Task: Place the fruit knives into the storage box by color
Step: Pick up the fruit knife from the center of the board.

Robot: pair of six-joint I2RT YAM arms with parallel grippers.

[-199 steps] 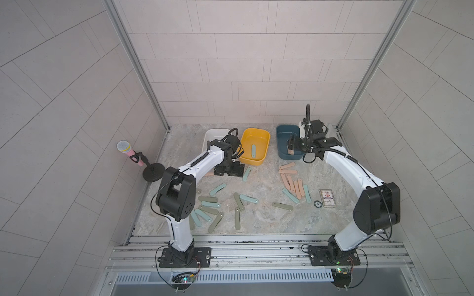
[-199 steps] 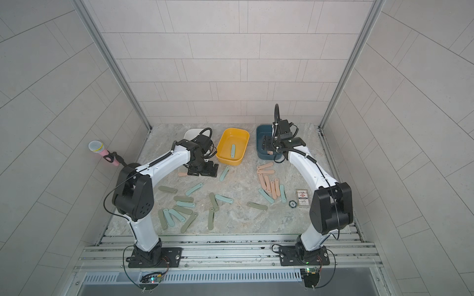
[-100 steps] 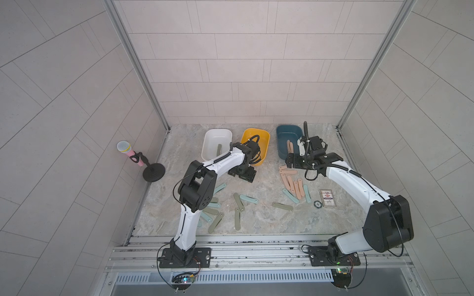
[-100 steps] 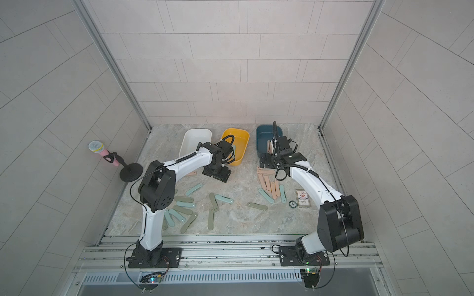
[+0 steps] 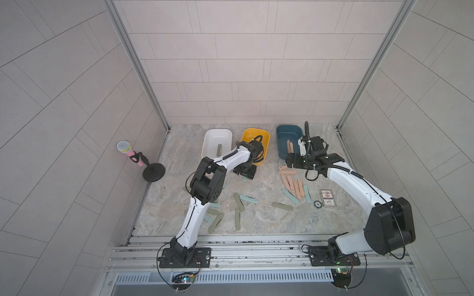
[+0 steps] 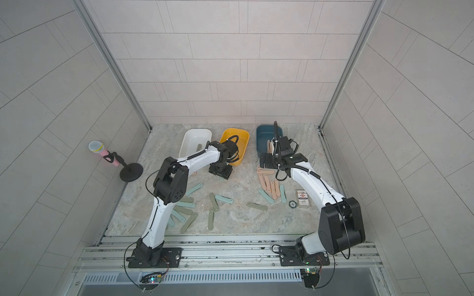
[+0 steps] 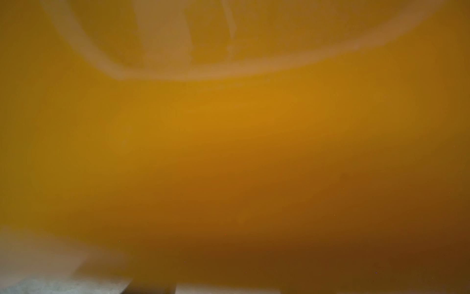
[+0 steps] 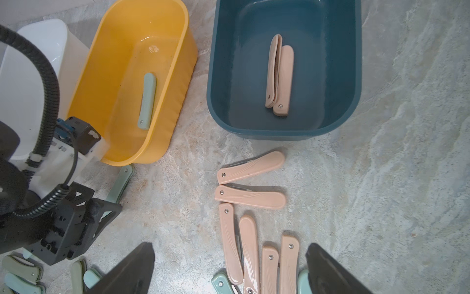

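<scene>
Left gripper (image 5: 246, 174) down at the table (image 5: 269, 225), just in front of the yellow bin (image 5: 256, 131), between it and the loose knives (image 5: 238, 201). A teal knife (image 8: 121, 181) lies flat by the bin's near wall and runs in between its jaws in the right wrist view; can't tell if they're clamped on it or only around it. Left wrist view: all blurred yellow, the bin close to the lens. Right gripper (image 8: 229, 245) released, fingers (image 8: 134, 267) wide apart, nothing between them, hovering above the pink knives (image 8: 250, 198) that lie on the table just in front of the blue bin (image 8: 284, 132). Six pink ones there: two crosswise nearest the bin, four side by side behind them, some touching. Flanking teal knives (image 5: 289, 196) lie at either side of that row, at its end away from the bin. Blue bin holds a pink pair (image 8: 283, 81), touching, one tipped on its edge. Yellow bin holds a second teal knife (image 8: 147, 100), flat on the floor. White bin (image 5: 216, 132), beside the yellow one, holds an olive knife (image 5: 219, 150). Loose knives, olive and teal, scattered mid-table and partly hidden under the left arm; a lone olive knife (image 5: 282, 205) lies between them and the pink group. Card (image 5: 327, 198) and black disc (image 5: 317, 204) just beside each other near the right arm, apart from the knives. Mic (image 5: 130, 153) on a stand at the table's left edge.
</scene>
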